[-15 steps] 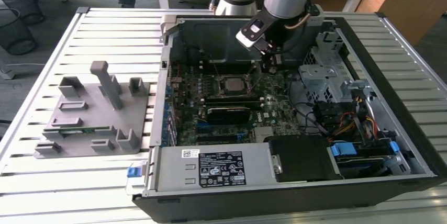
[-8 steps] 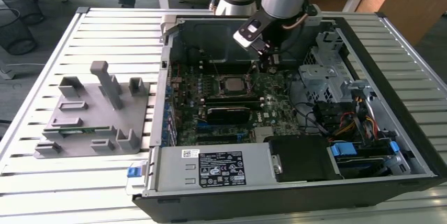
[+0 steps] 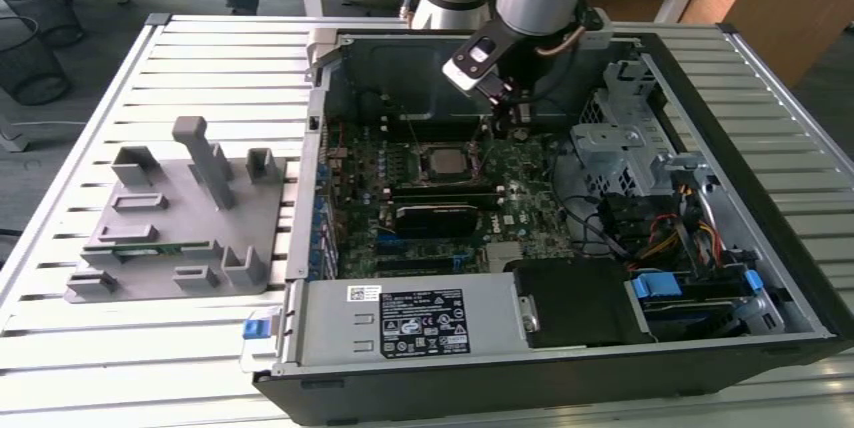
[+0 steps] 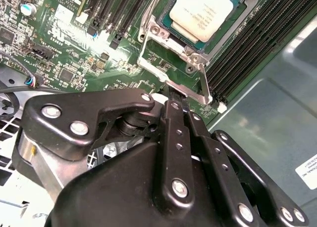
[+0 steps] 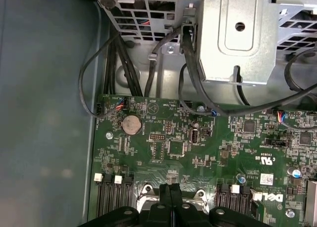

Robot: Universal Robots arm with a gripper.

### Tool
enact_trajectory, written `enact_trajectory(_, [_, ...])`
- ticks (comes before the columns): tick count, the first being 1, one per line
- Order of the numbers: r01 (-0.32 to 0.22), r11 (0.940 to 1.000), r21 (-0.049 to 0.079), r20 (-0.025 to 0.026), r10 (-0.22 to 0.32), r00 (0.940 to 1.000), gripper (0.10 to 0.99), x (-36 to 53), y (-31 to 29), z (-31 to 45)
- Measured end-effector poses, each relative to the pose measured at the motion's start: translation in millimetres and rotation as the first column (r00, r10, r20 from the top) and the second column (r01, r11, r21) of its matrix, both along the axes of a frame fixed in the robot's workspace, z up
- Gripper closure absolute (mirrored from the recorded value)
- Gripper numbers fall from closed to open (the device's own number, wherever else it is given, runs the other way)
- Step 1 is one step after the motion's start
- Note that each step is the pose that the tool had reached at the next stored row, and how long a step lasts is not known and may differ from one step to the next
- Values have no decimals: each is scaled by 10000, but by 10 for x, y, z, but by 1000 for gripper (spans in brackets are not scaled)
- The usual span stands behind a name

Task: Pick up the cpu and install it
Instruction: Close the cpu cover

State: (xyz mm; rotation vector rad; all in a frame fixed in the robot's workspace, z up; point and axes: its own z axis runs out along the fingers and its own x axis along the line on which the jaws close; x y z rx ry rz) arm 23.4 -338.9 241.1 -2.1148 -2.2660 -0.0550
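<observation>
1. The open computer case point(image 3: 534, 376) rests on the slatted white counter point(image 3: 134, 348). It holds a green motherboard point(image 3: 534, 183) and a grey power supply box point(image 3: 400, 318) against its near wall. A metal drive cage point(image 3: 621, 138) sits towards the exterior view's right, with a bundle of coloured cables point(image 3: 667, 238) nearby.
2. The cpu point(image 3: 441, 161) sits in its socket on the motherboard with its metal top facing up. In the second wrist view the cpu point(image 4: 200, 12) lies flat inside a silver socket frame point(image 4: 158, 73).
3. A black rectangular block point(image 3: 434, 218) sits on the motherboard just beside the socket, on its near side.
4. A grey moulded tray point(image 3: 174, 278) stands on the counter, at the exterior view's left of the case. A narrow green memory stick point(image 3: 140, 245) lies in one of its slots.
5. The gripper point(image 3: 514, 126) hangs inside the case at the far side of the socket, near the cpu but not on it.
6. In both wrist views the jaws are pressed together, with no gap visible between the two black fingers point(image 4: 174, 118) point(image 5: 163, 195). Their tips meet the edge of the silver socket frame beside the cpu. I cannot tell whether a thin part of that frame is nipped between them. The cpu is not in the jaws.
7. In the first wrist view the motherboard point(image 5: 168, 148) beyond the tips carries a round coin cell point(image 5: 131, 122). Black cables point(image 5: 114, 64) run from the board up towards the drive cage point(image 5: 233, 34).
</observation>
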Motion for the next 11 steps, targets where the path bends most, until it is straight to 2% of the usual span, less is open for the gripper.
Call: enact_trajectory(11, [0,10000,0,0,0,10000,980,-88,0,-1])
